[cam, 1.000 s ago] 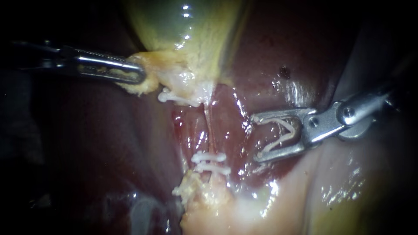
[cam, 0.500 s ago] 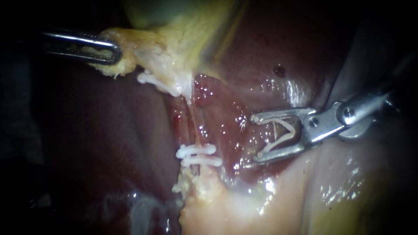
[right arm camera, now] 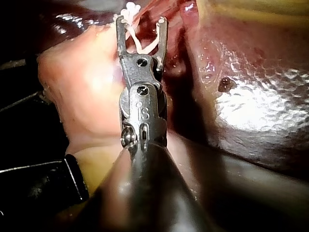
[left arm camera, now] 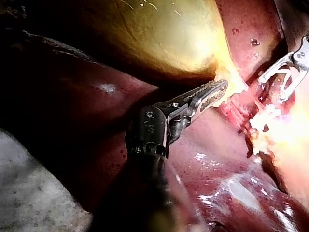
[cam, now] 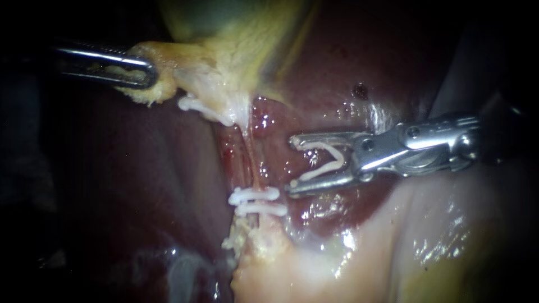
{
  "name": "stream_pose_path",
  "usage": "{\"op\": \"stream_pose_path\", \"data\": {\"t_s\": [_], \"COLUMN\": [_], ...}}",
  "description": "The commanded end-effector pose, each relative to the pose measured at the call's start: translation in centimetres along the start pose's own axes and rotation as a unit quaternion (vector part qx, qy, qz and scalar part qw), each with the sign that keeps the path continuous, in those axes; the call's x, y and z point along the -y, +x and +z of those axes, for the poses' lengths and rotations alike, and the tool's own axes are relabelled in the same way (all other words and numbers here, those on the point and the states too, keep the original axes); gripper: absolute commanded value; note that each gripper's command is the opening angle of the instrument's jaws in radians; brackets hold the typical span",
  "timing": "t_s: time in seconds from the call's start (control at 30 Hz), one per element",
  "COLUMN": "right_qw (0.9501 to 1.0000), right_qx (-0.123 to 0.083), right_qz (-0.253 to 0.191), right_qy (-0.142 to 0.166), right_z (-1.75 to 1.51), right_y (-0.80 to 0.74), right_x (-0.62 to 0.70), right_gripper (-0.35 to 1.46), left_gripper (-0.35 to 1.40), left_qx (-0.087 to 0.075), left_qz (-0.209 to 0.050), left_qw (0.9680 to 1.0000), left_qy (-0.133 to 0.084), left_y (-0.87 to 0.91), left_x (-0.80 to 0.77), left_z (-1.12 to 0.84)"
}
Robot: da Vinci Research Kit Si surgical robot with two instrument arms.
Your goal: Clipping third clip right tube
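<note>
Yellowish tissue (cam: 168,81) at the gallbladder's (cam: 236,45) neck is clamped in the left instrument (cam: 147,70), so the tube (cam: 251,160) is stretched just ahead of the right instrument (cam: 293,164), with two seated clips (cam: 255,201) on it close beside one jaw tip. An open clip (cam: 328,163) is gripped between the right instrument's spread jaws, and the approach is judged in hand, the tube not yet enclosed. Next, the jaws must be advanced around the tube, clear of the seated pair, then squeezed.
</note>
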Motion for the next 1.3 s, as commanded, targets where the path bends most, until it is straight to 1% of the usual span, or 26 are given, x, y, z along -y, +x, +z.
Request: {"op": "stream_pose_path", "data": {"t_s": [0.03, 0.17, 0.3, 0.47, 0.83, 0.93, 1.0, 1.1, 1.3], "right_qw": [1.0, 0.9998, 0.9993, 0.9984, 0.9971, 0.9966, 0.996, 0.9958, 0.9946], "right_qx": [0.001, 0.001, 0.0, -0.001, -0.003, -0.011, -0.02, -0.023, -0.04], "right_qz": [0.006, 0.016, 0.036, 0.054, 0.075, 0.081, 0.087, 0.089, 0.096], "right_qy": [-0.001, -0.006, -0.011, -0.016, -0.014, -0.009, -0.004, -0.002, 0.009], "right_z": [0.04, 0.14, 0.24, 0.36, 0.65, 0.73, 0.79, 0.86, 0.94], "right_y": [-0.01, -0.08, -0.14, -0.18, -0.15, -0.16, -0.16, -0.15, -0.14], "right_x": [-0.02, -0.11, -0.19, -0.29, -0.35, -0.38, -0.4, -0.42, -0.44], "right_gripper": [0.5, 0.5, 0.5, 0.5, 0.5, 0.5, 0.5, 0.5, 0.5], "left_gripper": [-0.35, -0.35, -0.35, -0.35, -0.35, -0.35, -0.35, -0.35, -0.35], "left_qx": [0.0, 0.0, -0.001, -0.001, -0.001, -0.001, -0.001, -0.001, -0.001], "left_qz": [0.0, 0.0, 0.001, 0.001, 0.001, 0.001, 0.001, 0.001, 0.001], "left_qw": [1.0, 1.0, 1.0, 1.0, 1.0, 1.0, 1.0, 1.0, 1.0], "left_qy": [0.0, 0.001, 0.003, 0.003, 0.004, 0.004, 0.004, 0.004, 0.003], "left_y": [0.0, -0.01, -0.02, -0.03, -0.03, -0.04, -0.04, -0.04, -0.04], "left_x": [0.0, -0.01, -0.01, -0.01, -0.01, -0.01, -0.01, -0.01, -0.01], "left_z": [0.0, 0.01, 0.03, 0.04, 0.05, 0.06, 0.06, 0.07, 0.08]}}
